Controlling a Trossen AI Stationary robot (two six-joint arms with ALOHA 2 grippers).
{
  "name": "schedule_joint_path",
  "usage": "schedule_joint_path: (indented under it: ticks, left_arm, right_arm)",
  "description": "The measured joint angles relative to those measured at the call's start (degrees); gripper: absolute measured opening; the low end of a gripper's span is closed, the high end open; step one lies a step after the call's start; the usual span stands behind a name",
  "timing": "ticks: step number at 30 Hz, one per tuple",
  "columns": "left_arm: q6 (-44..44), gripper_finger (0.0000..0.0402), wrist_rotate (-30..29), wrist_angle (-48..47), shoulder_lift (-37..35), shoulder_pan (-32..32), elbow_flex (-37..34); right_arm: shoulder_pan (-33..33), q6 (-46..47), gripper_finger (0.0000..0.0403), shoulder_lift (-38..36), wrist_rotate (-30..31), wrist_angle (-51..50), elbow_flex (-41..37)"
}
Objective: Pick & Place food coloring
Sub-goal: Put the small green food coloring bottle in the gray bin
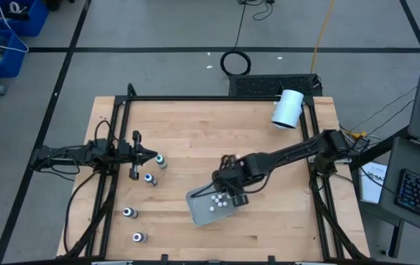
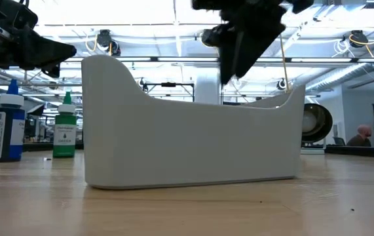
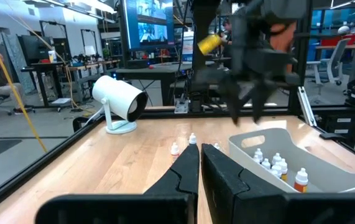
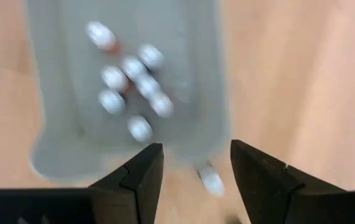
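Wooden surface: the table [image 1: 195,132] is pale butcher-block with a black frame along its edges.
Tray: a grey rectangular plastic tray [image 1: 198,210] lies toward the near edge, a little right of centre, its long axis skewed to the table's edges.
Bottles in tray: about eight small food coloring bottles [image 1: 218,199] stand upright inside, pale caps up; the left wrist view shows one with an orange body [image 3: 301,180].
Stray bottle: the right wrist view shows one more bottle [image 4: 211,179] on the wood just outside the tray's wall.
Bottles by the left edge: four dark-bodied bottles stand upright and apart, two near the left gripper [image 1: 162,161] [image 1: 151,179] and two nearer the front-left corner [image 1: 129,213] [image 1: 139,237].
Labels: in the low view a blue bottle [image 2: 7,128] and a green bottle [image 2: 63,132] carry printed labels with a drop mark; the writing is too small to read.
Right gripper [image 4: 195,177]: it hangs above the tray's far-right end, jaws apart, nothing between them.
Left gripper [image 1: 146,155]: it is raised near the left edge, jaws together, empty.
Other object: a white cylinder [image 1: 288,109] on a stand lies near the far-right corner.
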Motion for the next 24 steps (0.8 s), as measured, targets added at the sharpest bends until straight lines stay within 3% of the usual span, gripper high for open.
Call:
schedule_joint_path:
  ticks: [6,12,18,24]
  left_arm:
    - [0.00,0.0026,0.00,0.01,0.01,-0.01,0.01]
    - [0.00,0.0026,0.00,-0.01,0.01,-0.01,0.01]
    - [0.00,0.0026,0.00,-0.01,-0.01,0.01,0.01]
    - [0.01,0.0026,0.00,-0.01,-0.01,0.01,-0.01]
  right_arm:
    - [-0.86,5.53,0.0174,-5.64,6.78,-8.34,-1.70]
    - [-3.73,6.26,0.0174,-11.88,7.45,-3.49,-14.22]
    - [-9.02,6.73,0.0173,-17.09,2.18,6.46,-26.56]
    - [-11.15,6.29,0.0175,-18.33,0.58,11.09,-32.76]
